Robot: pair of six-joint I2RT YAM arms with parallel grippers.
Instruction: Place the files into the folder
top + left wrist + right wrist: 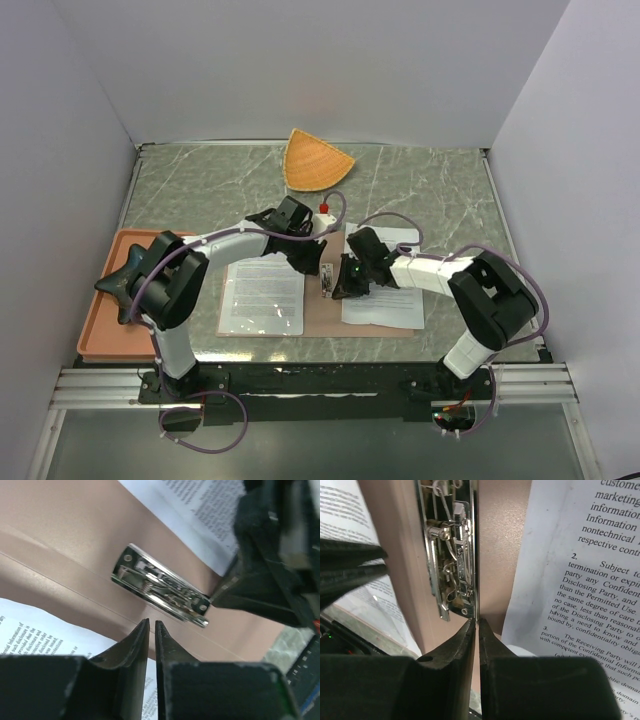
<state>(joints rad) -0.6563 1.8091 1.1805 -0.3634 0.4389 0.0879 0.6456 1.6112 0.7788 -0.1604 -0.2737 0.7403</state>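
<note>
Centrally, folder (320,320) lying open and flat, metal clip (159,586) on its middle fold. Left of clip, one sheet (262,295) on folder's left half; right of clip, second sheet (385,305) on the right half. Left gripper (151,622) just beside clip's long edge, jaws narrowed to a thin slit, nothing between. Right gripper (475,622) at clip's end, jaws likewise almost together, pinching the thin metal edge.
</note>
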